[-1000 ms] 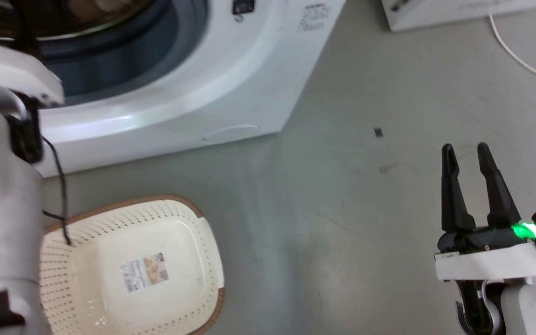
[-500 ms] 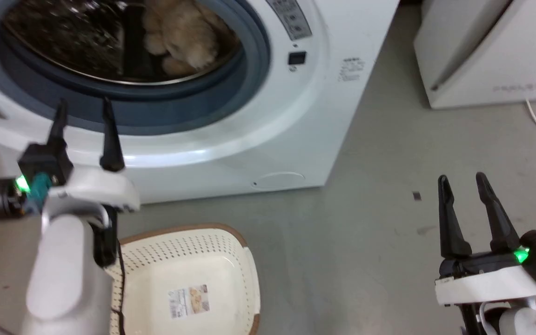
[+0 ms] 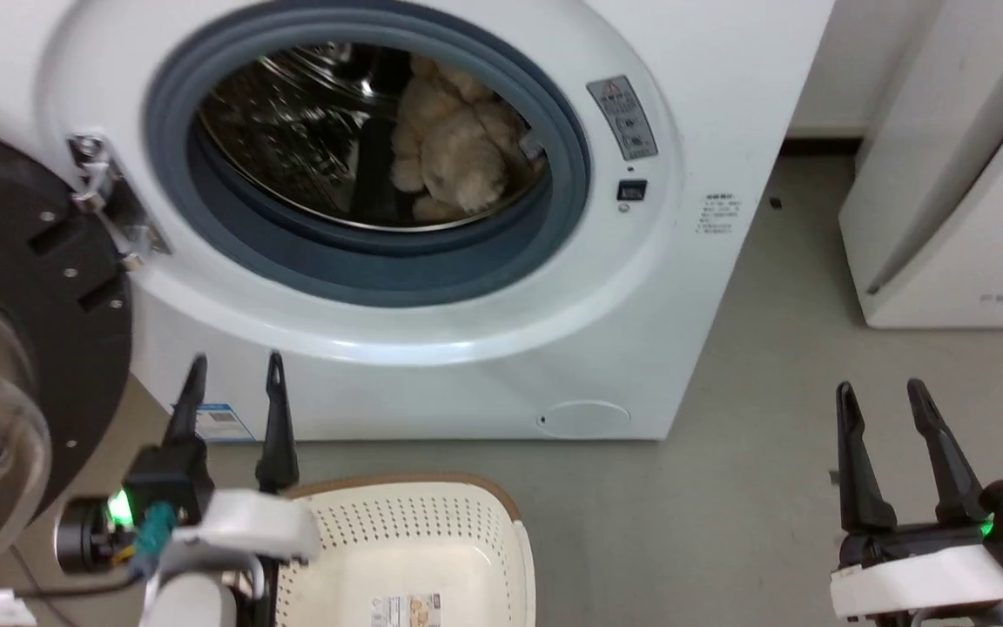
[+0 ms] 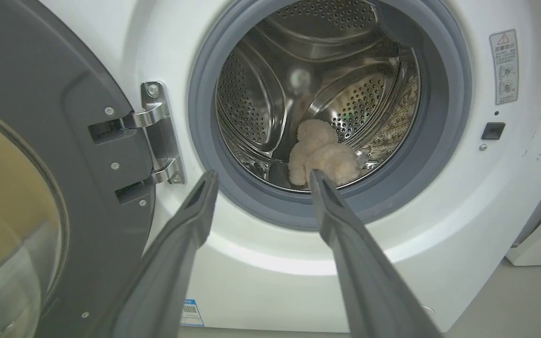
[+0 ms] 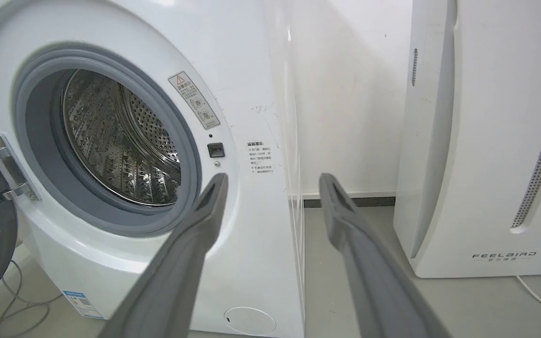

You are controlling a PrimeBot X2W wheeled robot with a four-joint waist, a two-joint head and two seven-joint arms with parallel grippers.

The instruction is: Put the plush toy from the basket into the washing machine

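- Where a grey rubber gasket rings its round porthole, the big white front-loading washing machine opens onto a shiny perforated steel drum, ribbed and mirror-bright, across the upper middle of the head view.
- The shaggy cream-beige plush toy lies inside that drum, low and towards the right of the opening, its rounded fluffy limbs bunched together.
- The black-rimmed glass door stands swung wide at the left edge on a bright metal hinge.
- The cream-white perforated plastic basket, rounded and edged with a brown woven-look rim, sits on the smooth grey floor at bottom centre, in front of the machine. It holds nothing but a printed sticker on its bottom.
- The left gripper, at lower left, has its two long dark tapered fingers spread apart with nothing between them.
- The right gripper, at lower right, is likewise parted and holds nothing.
- A white slanted-front appliance with a finely perforated strip stands at the right.
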